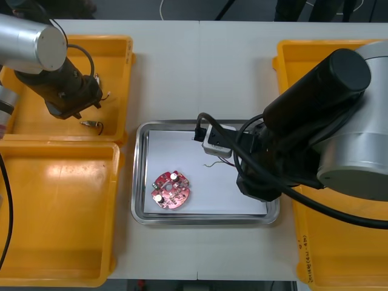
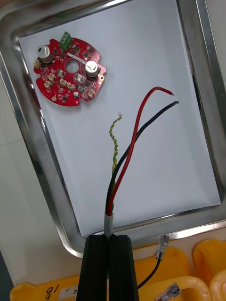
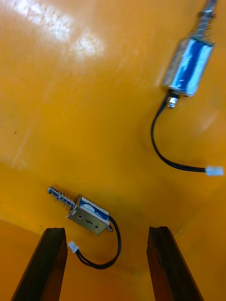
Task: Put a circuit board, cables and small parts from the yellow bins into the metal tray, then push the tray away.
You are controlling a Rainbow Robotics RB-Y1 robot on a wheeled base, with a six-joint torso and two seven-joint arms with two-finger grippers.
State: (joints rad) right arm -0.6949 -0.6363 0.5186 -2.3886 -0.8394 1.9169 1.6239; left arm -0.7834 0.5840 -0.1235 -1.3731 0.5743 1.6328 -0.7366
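My right gripper (image 2: 110, 239) is shut on the grey sheath of a red and yellow cable (image 2: 134, 141) that also has a black wire. It holds the cable over the white inside of the metal tray (image 2: 28, 141), and the loose wire ends (image 1: 213, 163) fan out above the tray floor. A round red circuit board (image 2: 69, 73) lies in the tray (image 1: 138, 176), towards its near left part (image 1: 171, 189). My left gripper (image 3: 107, 230) is open low in the far left yellow bin (image 1: 115, 66). A small metal part (image 3: 88, 217) with a black lead lies between its fingers.
A second small metal part (image 3: 188, 66) lies farther off in the same bin. The near left bin (image 1: 60, 206) and the right bins (image 1: 327, 260) flank the tray. A black lead with a metal terminal (image 2: 160, 247) hangs in the air by my right fingers.
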